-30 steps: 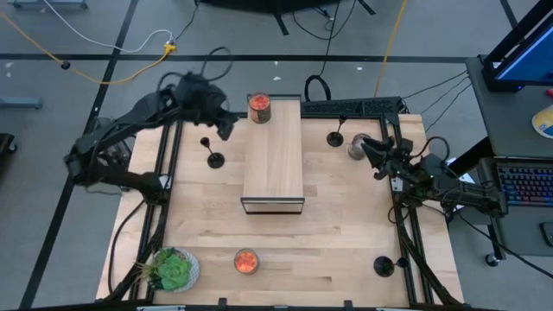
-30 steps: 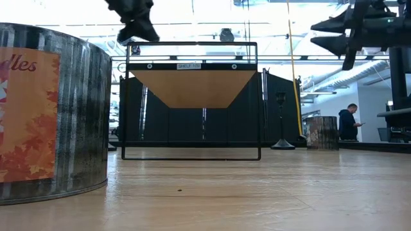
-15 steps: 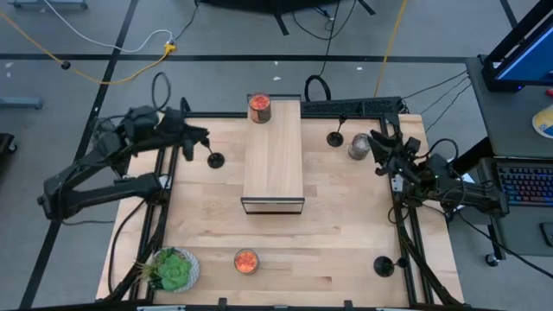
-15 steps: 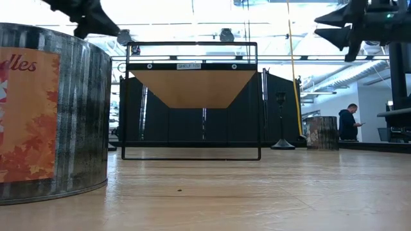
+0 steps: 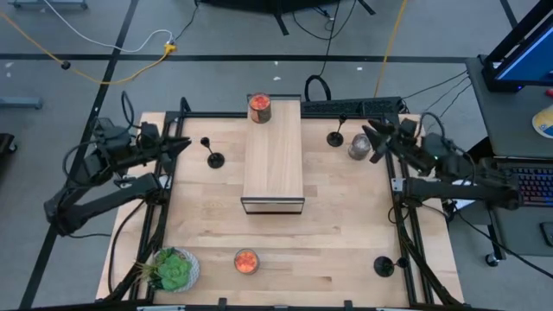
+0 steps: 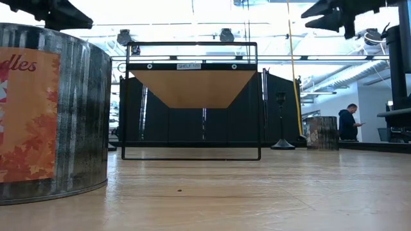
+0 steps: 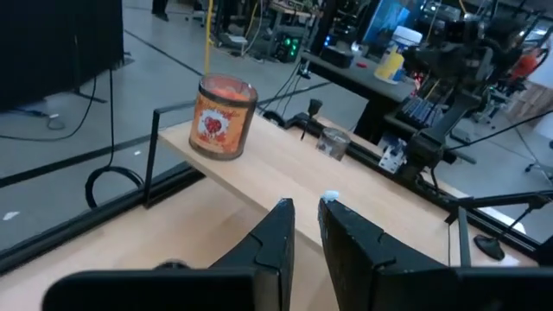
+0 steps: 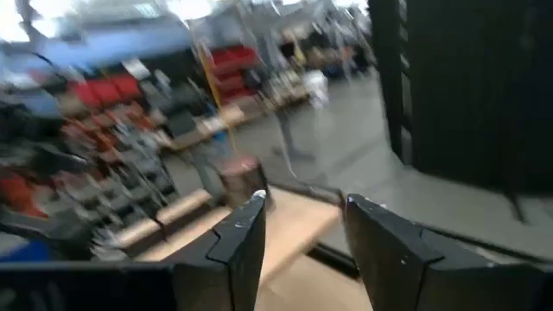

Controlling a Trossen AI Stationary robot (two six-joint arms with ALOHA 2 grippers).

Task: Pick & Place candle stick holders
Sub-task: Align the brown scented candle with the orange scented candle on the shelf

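Three black candle stick holders stand on their round bases on the wooden table: one (image 5: 212, 156) left of the shelf, one (image 5: 335, 136) right of it near the far edge, one (image 5: 383, 265) at the near right corner. My left gripper (image 5: 185, 142) hangs over the table's left edge, pointing toward the left holder and short of it. Only a narrow gap shows between its fingers (image 7: 307, 216), and nothing is in it. My right gripper (image 5: 371, 135) hangs open and raised at the right edge, above the silvery jar (image 5: 359, 147), with nothing between its fingers (image 8: 302, 216).
A long wooden shelf (image 5: 274, 154) in a black frame stands in the table's middle, with a red candle jar (image 5: 259, 108) at its far end. Another red jar (image 5: 246, 261) and a green plant (image 5: 173, 269) sit near the front edge. A person (image 6: 350, 122) stands far behind.
My left gripper has drawn back from above the table beside the shelf's far end toward the table's left edge, sinking a little and tipping toward level. My right gripper has risen and tipped up by the silvery jar. The holders have kept their places.
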